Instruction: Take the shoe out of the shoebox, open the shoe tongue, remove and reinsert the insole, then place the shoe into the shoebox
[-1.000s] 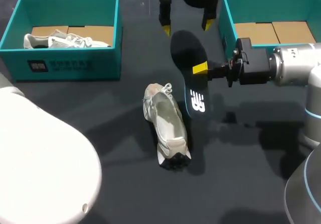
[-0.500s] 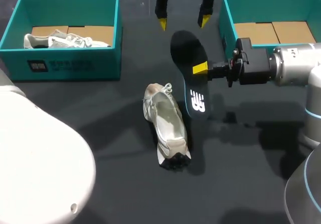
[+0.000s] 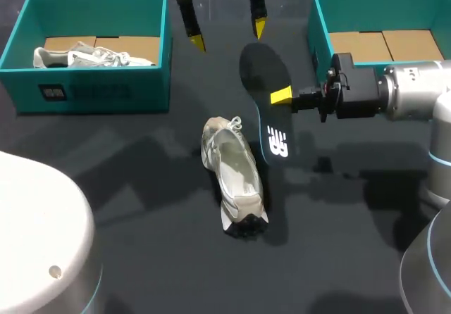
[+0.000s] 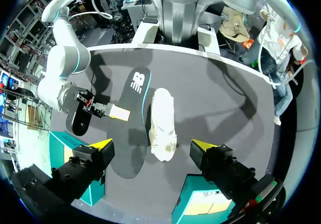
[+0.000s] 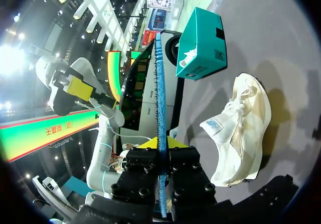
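Note:
A white shoe (image 3: pixel 232 173) stands on its sole on the dark table, opening facing up. Beside it, above the table, hangs the dark insole (image 3: pixel 262 82) with its white logo, held at mid-length by my right gripper (image 3: pixel 282 96), which is shut on it. In the right wrist view the insole (image 5: pixel 160 83) stands edge-on between the yellow tips of my right gripper (image 5: pixel 161 143), with the shoe (image 5: pixel 243 128) off to one side. My left gripper (image 3: pixel 228 35) hangs open at the back of the table, empty. The left wrist view has the left gripper (image 4: pixel 153 146) over the insole (image 4: pixel 131 133) and shoe (image 4: pixel 163 123).
A teal shoebox (image 3: pixel 91 89) at the back left holds another pale shoe (image 3: pixel 84 57). A second teal shoebox (image 3: pixel 320 25) at the back right holds only cardboard. My right arm (image 3: pixel 416 89) reaches in along that box's front.
My left gripper has moved left along the back of the table, away from the insole's toe end, staying open. The right gripper, insole and shoe have not moved.

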`<state>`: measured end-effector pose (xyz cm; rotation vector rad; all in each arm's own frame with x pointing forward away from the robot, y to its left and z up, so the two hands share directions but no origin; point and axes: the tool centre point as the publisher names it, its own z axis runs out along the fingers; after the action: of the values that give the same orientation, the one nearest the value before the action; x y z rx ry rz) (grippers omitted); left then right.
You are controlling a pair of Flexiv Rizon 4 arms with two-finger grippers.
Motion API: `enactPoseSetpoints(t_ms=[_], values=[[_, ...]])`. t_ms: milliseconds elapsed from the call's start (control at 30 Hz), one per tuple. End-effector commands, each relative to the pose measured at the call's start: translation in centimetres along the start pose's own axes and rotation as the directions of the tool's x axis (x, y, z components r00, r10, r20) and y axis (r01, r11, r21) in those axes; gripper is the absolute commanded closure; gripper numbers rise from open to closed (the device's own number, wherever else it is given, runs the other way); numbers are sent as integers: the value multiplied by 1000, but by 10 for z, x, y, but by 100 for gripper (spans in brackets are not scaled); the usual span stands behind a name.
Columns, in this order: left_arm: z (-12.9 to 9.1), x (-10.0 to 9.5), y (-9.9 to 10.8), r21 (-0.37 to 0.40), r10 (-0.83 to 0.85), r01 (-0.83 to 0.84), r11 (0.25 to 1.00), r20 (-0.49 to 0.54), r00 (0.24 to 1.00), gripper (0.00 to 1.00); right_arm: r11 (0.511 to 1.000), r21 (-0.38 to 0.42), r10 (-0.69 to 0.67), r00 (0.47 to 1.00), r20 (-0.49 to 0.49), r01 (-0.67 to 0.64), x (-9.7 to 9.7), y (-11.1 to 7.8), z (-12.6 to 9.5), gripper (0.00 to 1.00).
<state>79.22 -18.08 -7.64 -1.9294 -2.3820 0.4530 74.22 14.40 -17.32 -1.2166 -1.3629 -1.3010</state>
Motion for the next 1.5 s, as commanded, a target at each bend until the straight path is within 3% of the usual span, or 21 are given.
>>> enactPoseSetpoints(t_ms=[33, 100, 267, 367, 800, 833, 933, 1033, 1100, 1367, 1400, 1500], values=[[3, 9, 3, 2, 4, -5, 1000, 430, 903, 0, 1000, -2, 0, 1000, 1, 0, 0, -1, 1, 100], [3, 9, 3, 2, 4, -5, 1000, 430, 903, 0, 1000, -2, 0, 1000, 1, 0, 0, -1, 1, 100], [4, 12, -5, -80, 55, -10, 997, 583, 811, 0, 1000, -2, 0, 1000, 1, 0, 0, -1, 1, 100], [13, 19, -6, -134, 120, -33, 990, 713, 691, 0, 1000, -2, 0, 1000, 1, 0, 0, -1, 1, 100], [13, 19, -6, -134, 120, -33, 990, 713, 691, 0, 1000, -2, 0, 1000, 1, 0, 0, -1, 1, 100], [18, 18, -7, -174, 141, -20, 985, 717, 683, 0, 1000, -2, 0, 1000, 1, 0, 0, -1, 1, 100], [39, 20, 0, -263, 215, -6, 965, 772, 598, 0, 1000, -2, 0, 1000, 1, 0, 0, -1, 1, 100], [61, 24, 11, -379, 336, 10, 925, 833, 439, 0, 1000, -2, 0, 1000, 1, 0, 0, -1, 1, 100], [67, 30, 17, -349, 340, -51, 936, 855, 393, 0, 1000, -2, 0, 1000, 1, 0, 0, -1, 1, 100], [67, 30, 17, -349, 340, -51, 936, 855, 393, 0, 1000, -2, 0, 1000, 1, 0, 0, -1, 1, 100], [70, 30, 17, -390, 358, -6, 921, 839, 409, 0, 1000, -2, 0, 1000, 1, 0, 0, -1, 1, 100], [78, 30, 21, -403, 392, -34, 915, 864, 316, 0, 1000, -2, 0, 1000, 1, 0, 0, -1, 1, 100]])
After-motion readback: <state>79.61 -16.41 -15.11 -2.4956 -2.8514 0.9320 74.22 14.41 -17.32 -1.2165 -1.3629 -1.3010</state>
